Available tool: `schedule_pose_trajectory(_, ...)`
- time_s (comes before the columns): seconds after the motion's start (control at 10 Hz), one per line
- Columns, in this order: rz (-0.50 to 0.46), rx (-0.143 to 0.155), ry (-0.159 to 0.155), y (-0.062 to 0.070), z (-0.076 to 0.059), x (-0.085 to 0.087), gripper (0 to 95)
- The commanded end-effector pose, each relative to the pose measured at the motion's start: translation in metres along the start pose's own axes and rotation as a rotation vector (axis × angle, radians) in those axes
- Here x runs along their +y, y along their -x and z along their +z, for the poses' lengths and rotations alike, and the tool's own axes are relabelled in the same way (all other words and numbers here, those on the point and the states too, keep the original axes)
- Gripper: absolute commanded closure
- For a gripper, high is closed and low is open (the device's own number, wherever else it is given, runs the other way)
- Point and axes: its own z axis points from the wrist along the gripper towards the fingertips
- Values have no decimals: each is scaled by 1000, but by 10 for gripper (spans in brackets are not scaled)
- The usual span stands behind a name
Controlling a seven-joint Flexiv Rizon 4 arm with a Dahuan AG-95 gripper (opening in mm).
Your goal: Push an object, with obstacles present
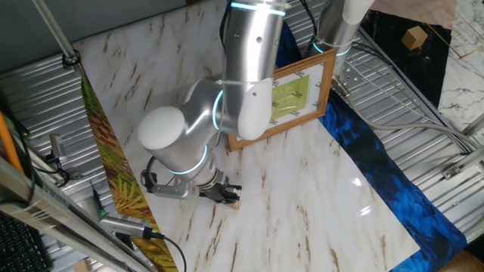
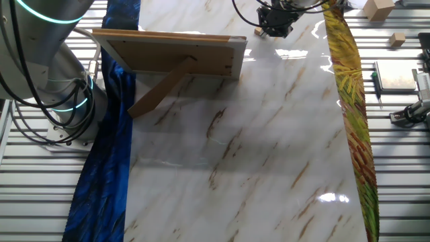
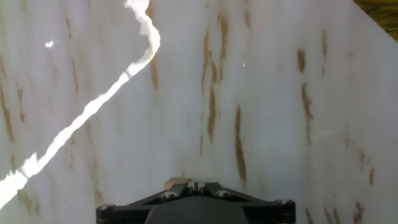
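**Block sitting right at the gripper tip, near the leaf-print edge of the table**

So the tiny light-brown, square-edged wooden block (image 1: 236, 202) is lying on the white marble-look tabletop (image 1: 302, 189), right up against the tip of the black two-finger gripper (image 1: 224, 194). From the other fixed view it's the same story: the block (image 2: 258, 31) sits just beside the gripper (image 2: 274, 25), on the side facing the frame. In the hand view a small tan bit (image 3: 176, 183) pokes out right at the fingertips, slightly left of centre. Looks like it's touching, but I can't say for sure.

The fingers look pressed close together with nothing between them, though honestly I can't tell for certain how far apart they are from these angles.

All this is close to the table edge draped with the yellow-green leaf-print cloth (image 2: 349, 101). The rectangular light-wood picture frame with the white mat and yellow-green picture (image 1: 291, 98) stands propped on its back leg by the opposite edge, next to the glossy blue cloth (image 1: 370, 151), well apart from the block. The tabletop is shiny, with brown veins.
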Motion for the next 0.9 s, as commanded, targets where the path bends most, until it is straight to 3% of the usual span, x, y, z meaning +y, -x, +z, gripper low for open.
schedule_pose_trajectory(0.1,4,-6,5,-1,1,5,950)
schedule_pose_trajectory(0.9,5,1,1,-2,-2,20,950)
